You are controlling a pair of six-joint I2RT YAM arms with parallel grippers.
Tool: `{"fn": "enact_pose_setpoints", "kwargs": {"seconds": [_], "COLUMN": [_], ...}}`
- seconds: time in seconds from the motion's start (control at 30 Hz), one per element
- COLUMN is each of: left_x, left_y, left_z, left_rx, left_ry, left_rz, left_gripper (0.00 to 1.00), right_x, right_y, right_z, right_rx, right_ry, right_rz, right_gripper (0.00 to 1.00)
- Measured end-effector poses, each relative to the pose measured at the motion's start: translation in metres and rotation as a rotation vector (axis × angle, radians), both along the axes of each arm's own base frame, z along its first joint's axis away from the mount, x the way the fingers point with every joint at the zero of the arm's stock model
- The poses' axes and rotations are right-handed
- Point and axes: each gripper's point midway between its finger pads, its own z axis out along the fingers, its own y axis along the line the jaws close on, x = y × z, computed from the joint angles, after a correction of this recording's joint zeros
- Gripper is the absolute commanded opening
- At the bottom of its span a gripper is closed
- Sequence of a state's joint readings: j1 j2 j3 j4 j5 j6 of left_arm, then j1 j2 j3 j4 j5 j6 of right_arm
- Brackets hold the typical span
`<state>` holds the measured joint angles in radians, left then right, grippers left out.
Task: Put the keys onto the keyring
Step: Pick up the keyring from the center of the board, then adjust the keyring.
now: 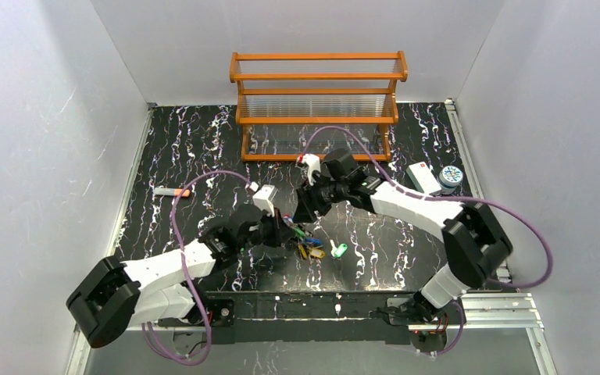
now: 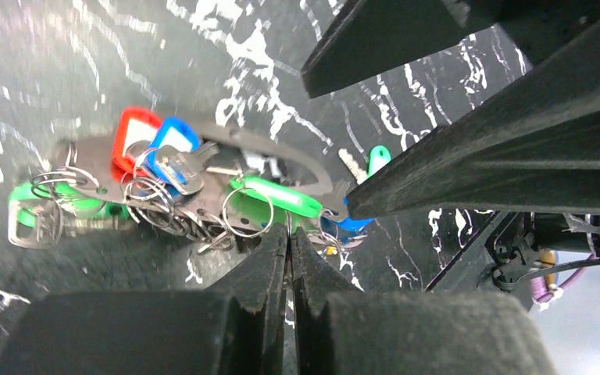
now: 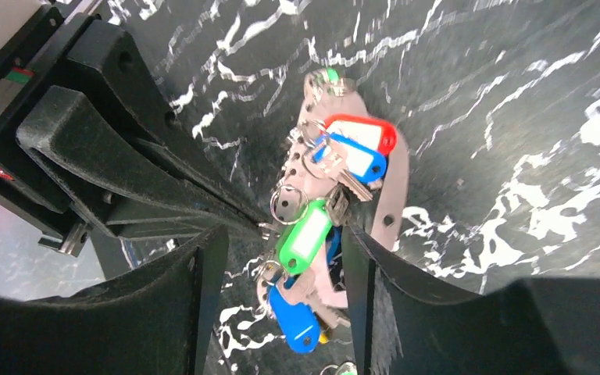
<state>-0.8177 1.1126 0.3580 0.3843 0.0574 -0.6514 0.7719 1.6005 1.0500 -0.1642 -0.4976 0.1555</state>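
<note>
Right tool (image 3: 285, 234) wide astride pale oval keyring (image 3: 397, 195), red, blue, green tagged keys (image 3: 359, 160) bunched, left tool (image 2: 289, 238) shut

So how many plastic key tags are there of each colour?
Red plastic key tags: 1
Blue plastic key tags: 2
Green plastic key tags: 3
Yellow plastic key tags: 2
Total: 8 that show

Much of the keyring (image 2: 269, 144) lies hidden beneath keys (image 2: 176, 164); left gripper (image 2: 288, 234) tips' contact unclear
</note>
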Motion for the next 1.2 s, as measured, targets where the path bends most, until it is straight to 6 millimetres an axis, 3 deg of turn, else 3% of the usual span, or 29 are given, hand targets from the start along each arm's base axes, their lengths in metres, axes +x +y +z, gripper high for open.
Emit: {"fn": "enact_pose_setpoints", "kwargs": {"seconds": [0.23,0.5,0.73,0.9,1.0,1.2], "left_x": [0.008,-0.009,-0.018,-0.024,-0.025,-0.016], "left_y": [-0.005,0.009,0.015,0.017,0.016,0.001], "left_z": [0.049,0.048,0.071,0.058,0.048,0.045], "left_rx": [0.128,0.272,0.264,0.266,0.264,0.203], "left_ry": [-0.16,-0.241,-0.4,-0.41,-0.406,-0.425], "left_rz": [-0.156,-0.345,-0.434,-0.465,-0.471,-0.452], "left_gripper": [0.0,0.0,0.0,0.0,0.0,0.0], "right_x": [-0.003,-0.021,-0.028,-0.029,-0.031,-0.041], "right_y": [-0.01,-0.015,-0.007,0.0,0.002,-0.004], "right_z": [0.043,0.043,0.053,0.054,0.047,0.027], "right_rx": [0.176,0.275,0.358,0.402,0.405,0.393], "right_ry": [-0.267,-0.458,-0.531,-0.54,-0.52,-0.474], "right_rz": [0.066,0.233,0.322,0.357,0.375,0.397], "right_gripper": [0.64,0.63,0.54,0.5,0.5,0.49]}}
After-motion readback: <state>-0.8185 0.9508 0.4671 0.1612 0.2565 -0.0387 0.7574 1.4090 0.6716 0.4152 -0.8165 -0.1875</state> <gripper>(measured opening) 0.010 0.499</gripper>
